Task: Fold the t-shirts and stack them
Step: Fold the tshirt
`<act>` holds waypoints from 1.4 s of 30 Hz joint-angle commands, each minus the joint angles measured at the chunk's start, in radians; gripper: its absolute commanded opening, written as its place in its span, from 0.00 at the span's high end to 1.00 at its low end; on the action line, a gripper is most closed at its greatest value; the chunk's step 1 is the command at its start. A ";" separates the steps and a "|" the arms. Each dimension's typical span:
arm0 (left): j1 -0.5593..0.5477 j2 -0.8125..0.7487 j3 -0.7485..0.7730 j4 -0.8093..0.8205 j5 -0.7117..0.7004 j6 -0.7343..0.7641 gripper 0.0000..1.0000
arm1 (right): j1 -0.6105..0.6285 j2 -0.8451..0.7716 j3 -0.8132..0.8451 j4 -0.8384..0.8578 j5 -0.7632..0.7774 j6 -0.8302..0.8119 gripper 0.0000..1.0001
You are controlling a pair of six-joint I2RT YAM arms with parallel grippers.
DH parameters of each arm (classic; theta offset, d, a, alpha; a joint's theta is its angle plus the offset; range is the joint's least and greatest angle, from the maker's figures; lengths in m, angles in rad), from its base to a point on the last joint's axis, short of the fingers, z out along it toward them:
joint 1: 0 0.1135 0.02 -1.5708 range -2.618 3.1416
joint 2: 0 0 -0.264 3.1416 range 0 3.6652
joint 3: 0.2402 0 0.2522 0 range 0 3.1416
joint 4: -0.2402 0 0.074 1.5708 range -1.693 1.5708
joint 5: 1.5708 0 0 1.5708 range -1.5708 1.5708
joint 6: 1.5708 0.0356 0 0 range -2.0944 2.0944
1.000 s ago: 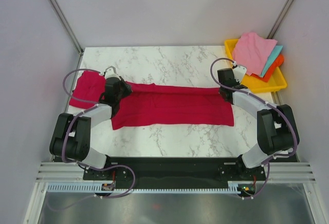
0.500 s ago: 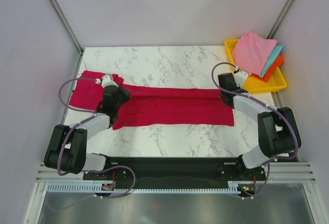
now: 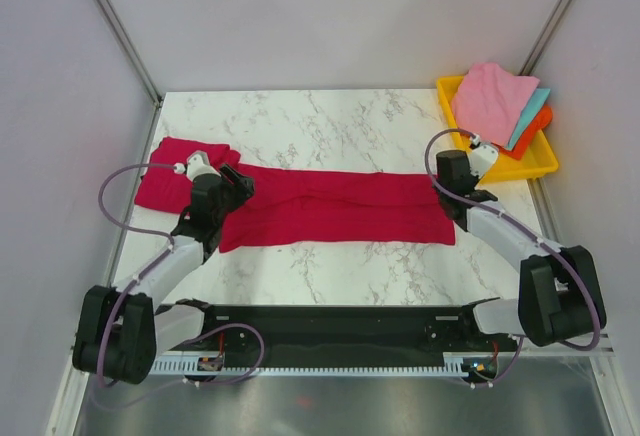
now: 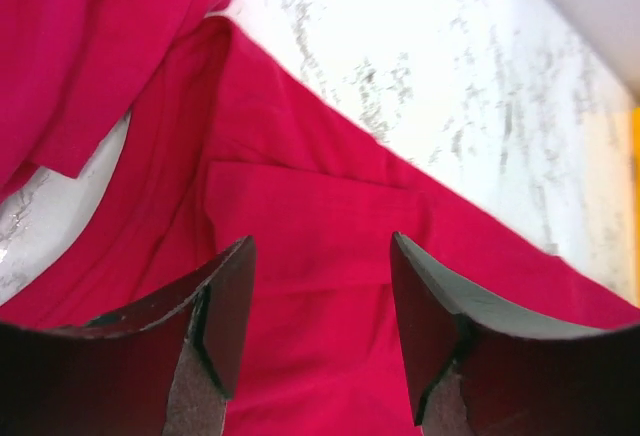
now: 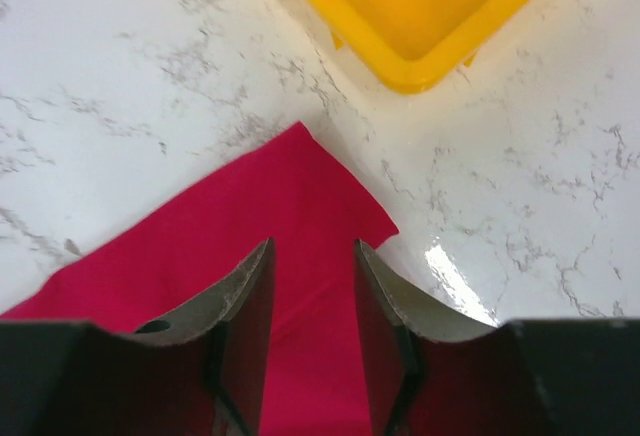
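The long shirt [image 3: 340,206] lies across the middle. The left gripper [image 4: 320,241] and the right gripper [image 5: 313,246] hang over its ends, jaws apart, holding nothing.

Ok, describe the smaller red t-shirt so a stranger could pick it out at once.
Find the white marble table and go to its left edge. There lies a crimson t-shirt, folded up. Unlike the long folded t-shirt stretched across the middle, it is short and sits farthest from the yellow tray.
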 commanded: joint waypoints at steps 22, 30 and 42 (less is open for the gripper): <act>0.017 -0.067 0.052 -0.055 0.113 -0.189 0.41 | 0.273 0.633 0.549 0.379 -1.015 -0.091 0.29; 0.017 -0.104 -0.005 0.051 0.188 -0.186 0.36 | 0.339 0.854 0.770 0.312 -1.056 -0.079 0.32; 0.017 -0.125 -0.001 0.010 0.171 -0.183 0.37 | 0.405 0.920 0.856 0.307 -1.146 -0.071 0.37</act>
